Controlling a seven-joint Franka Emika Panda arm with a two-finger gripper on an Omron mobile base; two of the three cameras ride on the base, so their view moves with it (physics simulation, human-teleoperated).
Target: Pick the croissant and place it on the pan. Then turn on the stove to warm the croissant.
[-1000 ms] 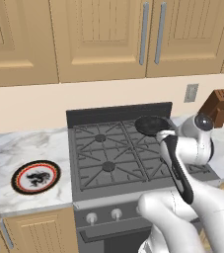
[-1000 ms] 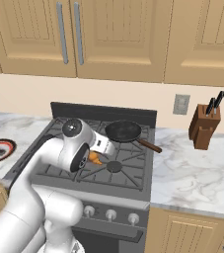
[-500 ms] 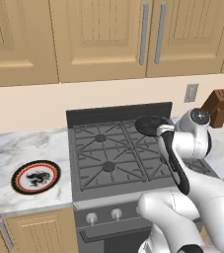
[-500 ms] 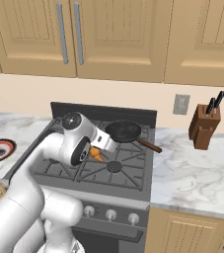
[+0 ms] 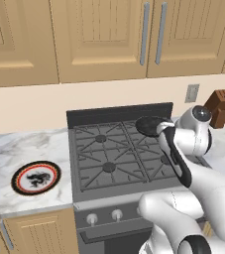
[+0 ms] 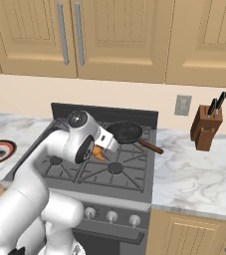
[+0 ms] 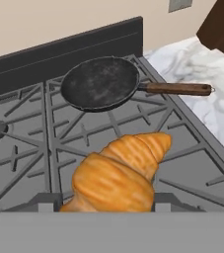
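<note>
The golden croissant (image 7: pixel 121 170) sits between my fingertips (image 7: pixel 48 201), and my gripper (image 7: pixel 108 203) is shut on it. In the right base view the croissant (image 6: pixel 99 153) hangs just under the hand, over the grates of the stove (image 6: pixel 117 169). The black pan (image 7: pixel 101 83) rests empty on the back right burner beyond the croissant, its brown handle (image 7: pixel 177 89) pointing right. The pan (image 6: pixel 126 132) lies close behind and to the right of the hand. In the left base view the arm hides part of the pan (image 5: pixel 147 125) and stove (image 5: pixel 109 158).
A red-rimmed plate (image 5: pixel 35 177) lies on the marble counter left of the stove. A knife block (image 6: pixel 206 128) stands on the counter to the right. Silver knobs (image 6: pixel 112 215) line the stove front. Wooden cabinets hang above.
The arm's upper joint has risen slightly and shifted a little; the croissant stays held at nearly the same spot over the grates.
</note>
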